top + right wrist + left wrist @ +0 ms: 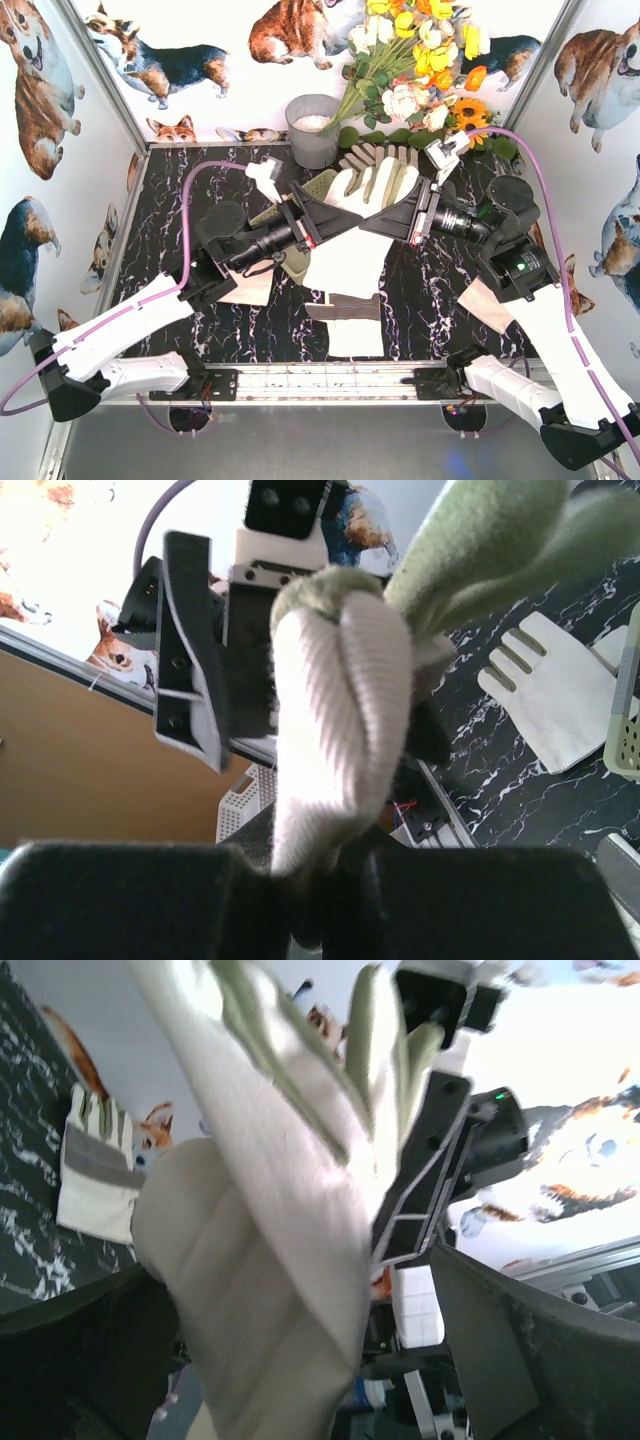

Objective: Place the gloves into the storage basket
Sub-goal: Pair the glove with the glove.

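the right pincer (310,900) is clamped on a cream fabric work glove (350,262) with grey-green finger strips, lifted above the black marbled desk (165,200). the left pincer (300,1360) stands wide apart around that glove. the pale yellow-green latticed plastic basket (316,184) sits under the arms. another cream glove (355,322) lies flat near the desk's front edge.

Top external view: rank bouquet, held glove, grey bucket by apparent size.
1. bouquet, largest spread.
2. held glove, not far behind. It hangs above the table, nearer the camera, so this gap is unsure.
3. grey bucket, clearly smallest.
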Robot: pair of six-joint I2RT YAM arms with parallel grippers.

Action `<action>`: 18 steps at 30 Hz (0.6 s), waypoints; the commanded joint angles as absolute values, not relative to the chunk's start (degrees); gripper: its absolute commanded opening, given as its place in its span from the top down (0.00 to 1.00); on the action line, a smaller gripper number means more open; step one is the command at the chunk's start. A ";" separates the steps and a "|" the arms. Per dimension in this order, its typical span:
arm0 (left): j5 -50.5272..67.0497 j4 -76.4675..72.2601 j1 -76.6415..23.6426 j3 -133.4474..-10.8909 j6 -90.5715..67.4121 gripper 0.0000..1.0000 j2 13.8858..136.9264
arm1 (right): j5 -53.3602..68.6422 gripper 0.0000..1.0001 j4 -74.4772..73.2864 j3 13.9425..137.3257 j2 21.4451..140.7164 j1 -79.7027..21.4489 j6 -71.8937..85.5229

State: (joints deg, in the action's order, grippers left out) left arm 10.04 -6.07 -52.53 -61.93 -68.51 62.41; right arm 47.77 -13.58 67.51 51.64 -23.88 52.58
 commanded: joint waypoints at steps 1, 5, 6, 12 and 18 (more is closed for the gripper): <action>4.77 -12.43 -52.56 -62.39 -66.56 0.00 59.55 | 50.23 1.00 -13.90 69.50 51.30 -23.90 51.77; 3.36 -12.52 -52.53 -62.99 -65.50 0.07 59.14 | 49.64 1.00 -15.66 68.96 51.11 -23.90 50.46; 3.01 -12.50 -52.56 -63.04 -65.26 0.10 58.96 | 49.32 1.00 -16.20 68.85 51.06 -23.85 50.19; 0.24 -11.86 -52.49 -61.65 -64.89 0.30 57.05 | 46.88 1.00 -17.27 67.96 50.71 -23.90 49.94; -1.14 -12.24 -52.56 -60.17 -65.26 0.41 55.70 | 43.67 1.00 -19.71 67.72 50.32 -23.83 48.73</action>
